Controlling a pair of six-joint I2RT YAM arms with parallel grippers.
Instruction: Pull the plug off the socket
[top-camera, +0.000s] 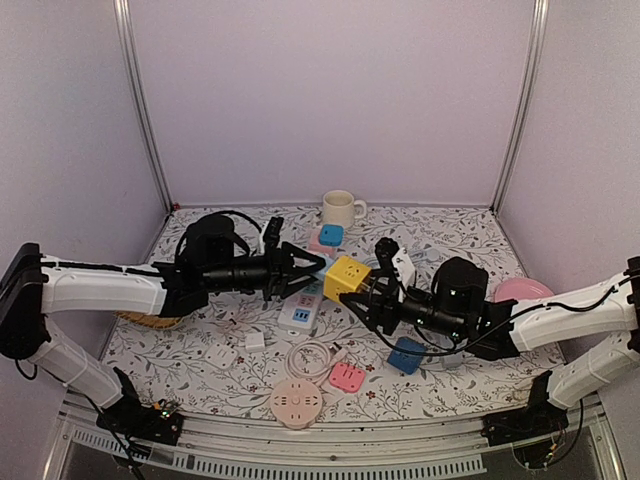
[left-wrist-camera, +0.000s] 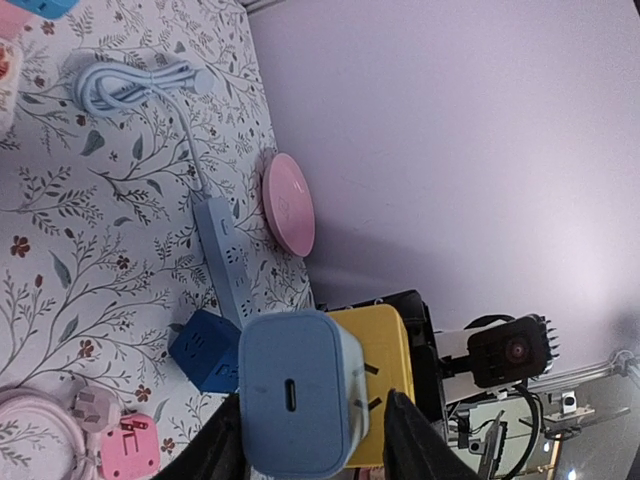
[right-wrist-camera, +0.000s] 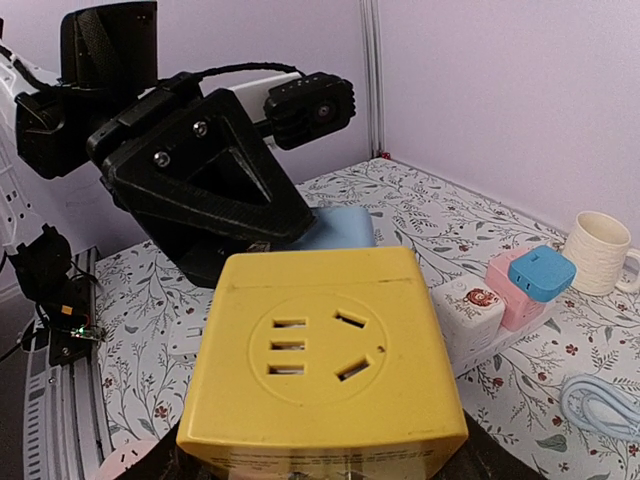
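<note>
A yellow cube socket (top-camera: 347, 278) hangs above the table's middle. My right gripper (top-camera: 368, 303) is shut on it from the right. In the right wrist view the cube (right-wrist-camera: 320, 350) fills the frame, with an empty outlet facing the camera. A light blue plug (top-camera: 318, 268) sits against the cube's left face, and my left gripper (top-camera: 305, 270) is closing on it. In the left wrist view the plug (left-wrist-camera: 295, 390) is between my dark fingers (left-wrist-camera: 415, 440), with the cube (left-wrist-camera: 385, 385) right behind it. Two dark marks show at the seam; I cannot tell if the prongs are still seated.
Under the cube lies a white power strip (top-camera: 300, 312). A coiled white cable (top-camera: 312, 357), a pink plug block (top-camera: 348, 377), a round pink socket (top-camera: 296, 402) and a blue cube (top-camera: 407, 355) lie nearer. A cup (top-camera: 340, 209) stands at the back and a pink plate (top-camera: 522, 291) at the right.
</note>
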